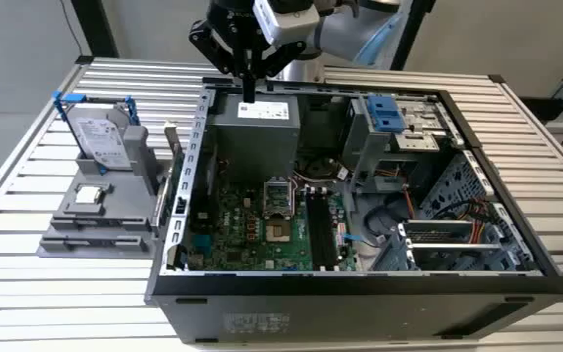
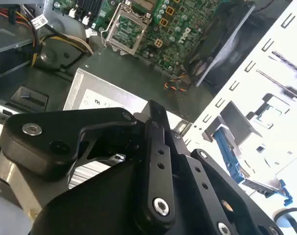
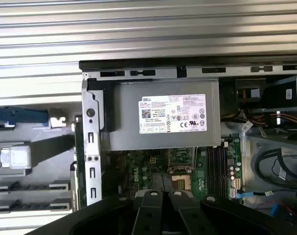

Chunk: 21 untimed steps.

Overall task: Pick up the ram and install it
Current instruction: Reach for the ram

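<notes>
1. The fingers (image 1: 249,86) are pressed together and empty, above the power supply (image 1: 254,132).
2. The ram (image 3: 77,152) apparently stands on edge in the grey holder (image 1: 96,213), toward the exterior view's left of the fingers, with its long axis pointing at the case (image 1: 360,282) wall.

Holder (image 1: 96,227) sits on table (image 1: 27,293) beside computer case (image 1: 360,293).
</notes>
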{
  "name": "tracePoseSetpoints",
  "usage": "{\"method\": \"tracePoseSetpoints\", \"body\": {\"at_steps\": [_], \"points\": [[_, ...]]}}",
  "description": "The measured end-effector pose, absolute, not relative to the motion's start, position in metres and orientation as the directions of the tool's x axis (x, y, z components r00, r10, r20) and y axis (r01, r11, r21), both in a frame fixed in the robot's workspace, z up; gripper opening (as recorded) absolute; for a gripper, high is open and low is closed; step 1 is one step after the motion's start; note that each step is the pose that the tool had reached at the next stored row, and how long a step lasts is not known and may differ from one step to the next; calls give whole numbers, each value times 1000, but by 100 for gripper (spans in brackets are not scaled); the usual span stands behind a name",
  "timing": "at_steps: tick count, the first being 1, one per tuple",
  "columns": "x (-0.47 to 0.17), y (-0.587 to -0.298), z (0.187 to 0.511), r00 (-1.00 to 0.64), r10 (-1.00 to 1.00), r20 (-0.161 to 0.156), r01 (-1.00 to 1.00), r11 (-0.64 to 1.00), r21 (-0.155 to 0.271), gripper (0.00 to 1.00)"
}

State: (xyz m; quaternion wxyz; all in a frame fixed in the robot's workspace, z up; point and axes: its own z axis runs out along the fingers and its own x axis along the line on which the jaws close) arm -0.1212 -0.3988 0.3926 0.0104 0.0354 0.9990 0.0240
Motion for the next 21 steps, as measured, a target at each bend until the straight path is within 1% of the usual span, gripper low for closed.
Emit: {"method": "tracePoseSetpoints", "body": {"at_steps": [12, 21], "points": [[-122, -399, 393, -997, 71, -19, 70, 996, 49, 0], [-137, -399, 393, -997, 71, -19, 70, 996, 49, 0]]}}
